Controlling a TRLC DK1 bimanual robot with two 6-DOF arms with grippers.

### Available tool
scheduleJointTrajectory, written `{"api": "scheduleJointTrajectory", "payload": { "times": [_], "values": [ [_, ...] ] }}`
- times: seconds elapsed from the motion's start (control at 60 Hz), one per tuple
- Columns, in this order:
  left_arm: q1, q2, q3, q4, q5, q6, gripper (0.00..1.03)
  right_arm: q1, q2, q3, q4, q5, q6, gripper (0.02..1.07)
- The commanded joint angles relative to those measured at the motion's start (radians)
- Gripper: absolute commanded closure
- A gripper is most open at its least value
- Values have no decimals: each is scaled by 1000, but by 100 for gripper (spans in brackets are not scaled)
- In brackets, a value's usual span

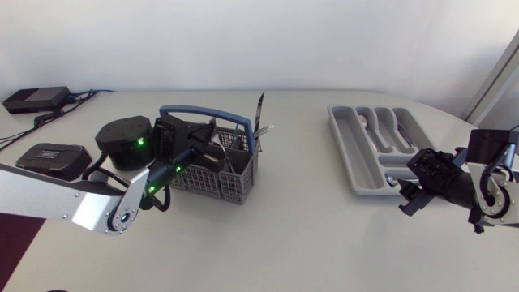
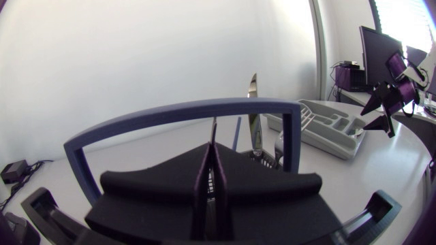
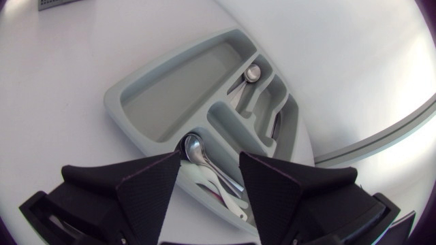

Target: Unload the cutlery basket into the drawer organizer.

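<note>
The grey cutlery basket (image 1: 219,174) with a blue handle (image 2: 184,113) stands left of the table's middle. A knife (image 1: 259,109) stands upright in it, and other cutlery shows beside it. My left gripper (image 1: 204,152) lies over the basket's left part, just in front of the handle, with its fingers (image 2: 197,178) shut. A thin dark strip rises right at their tips; I cannot tell if it is gripped. The grey drawer organizer (image 1: 357,162) lies at the right with spoons in it. My right gripper (image 3: 210,158) hangs open over its near end, above a spoon (image 3: 194,147) lying in a compartment.
Two flat black boxes (image 1: 36,99) (image 1: 50,156) and cables lie at the table's far left. More spoons (image 3: 253,73) lie in the organizer's narrow compartments. Bare table stretches between basket and organizer. The table's curved edge runs close behind the organizer.
</note>
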Motion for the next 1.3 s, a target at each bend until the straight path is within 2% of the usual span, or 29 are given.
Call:
{"api": "scheduleJointTrajectory", "payload": {
  "times": [0.0, 0.083, 0.317, 0.417, 0.817, 1.017, 1.283],
  "values": [
    [47, 30, -24, -19, -6, -43, 100, 9, 4, -16, 11, 11, -13, 43],
    [74, 26, 1, -46, 35, -85, 100, 17, 7, -16, 11, 17, -13, 43],
    [102, 16, 44, -122, 75, -172, 100, 23, 19, -13, 11, 20, -16, 43],
    [149, 23, 88, -194, 132, -232, 100, 23, 19, -10, 11, 23, -21, 43],
    [212, 54, 114, -248, 216, -303, 100, 29, 25, -10, 11, 26, -24, 43],
    [206, 0, 47, -219, 215, -278, 100, 29, 30, -12, 12, 28, -26, 43],
    [215, -6, -47, -105, 215, -203, 98, 29, 53, -27, 40, 40, -39, 43]
  ]
}}
